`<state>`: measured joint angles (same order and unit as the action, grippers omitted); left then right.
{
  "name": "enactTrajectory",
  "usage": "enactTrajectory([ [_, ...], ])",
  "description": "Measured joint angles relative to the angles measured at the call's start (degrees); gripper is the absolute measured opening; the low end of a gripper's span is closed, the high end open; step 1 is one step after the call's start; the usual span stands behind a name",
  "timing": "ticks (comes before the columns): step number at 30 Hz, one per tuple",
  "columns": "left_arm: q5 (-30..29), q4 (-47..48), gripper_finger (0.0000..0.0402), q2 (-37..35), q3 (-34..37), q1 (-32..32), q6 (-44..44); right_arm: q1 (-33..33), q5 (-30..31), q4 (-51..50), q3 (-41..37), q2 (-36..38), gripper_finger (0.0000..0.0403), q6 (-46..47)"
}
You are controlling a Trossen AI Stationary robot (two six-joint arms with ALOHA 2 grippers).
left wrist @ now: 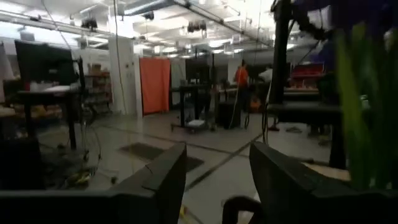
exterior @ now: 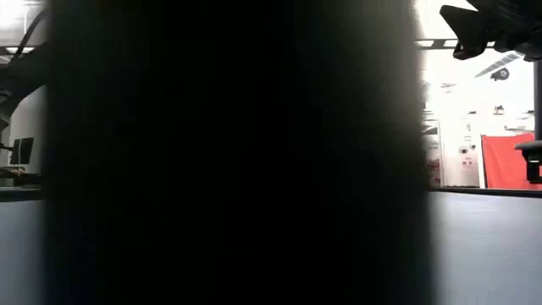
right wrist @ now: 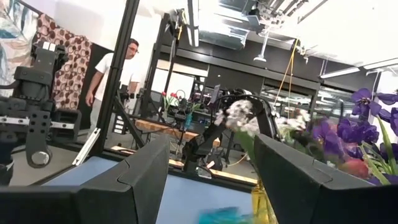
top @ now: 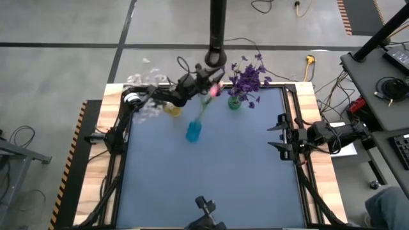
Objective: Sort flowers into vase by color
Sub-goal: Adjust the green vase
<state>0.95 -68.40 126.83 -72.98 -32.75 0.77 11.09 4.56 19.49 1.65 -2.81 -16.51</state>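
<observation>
The left hand reaches across the table's far edge by the pink tulip, whose stem runs down into the blue vase; its fingers stand partly apart in the wrist view with nothing visible between them, so whether it grips the stem I cannot tell. Purple blooms stand in the green vase and white sprigs by the yellow vase, one colour each. The right hand waits at the right edge, fingers apart and empty.

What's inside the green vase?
Purple flowers stand in the green vase at the table's far edge, spreading wide above it. Their blooms and leaves cover the vase's mouth from above, so the stems inside and anything else in there can't be seen.
</observation>
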Motion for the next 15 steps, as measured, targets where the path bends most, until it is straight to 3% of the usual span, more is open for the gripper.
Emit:
enactTrajectory([
  [4, 0.0, -3.5, 0.016, -1.1, 0.9, 0.0, -0.1, 0.0, 0.1, 0.0, 0.0, 0.0, 0.0226, 0.0],
  [15, 0.0, 3.6, 0.016, -0.8, -3.9, 0.1, 0.0, 0.0, 0.0, 0.0, 0.0, 0.0, 0.0226, 0.0],
])
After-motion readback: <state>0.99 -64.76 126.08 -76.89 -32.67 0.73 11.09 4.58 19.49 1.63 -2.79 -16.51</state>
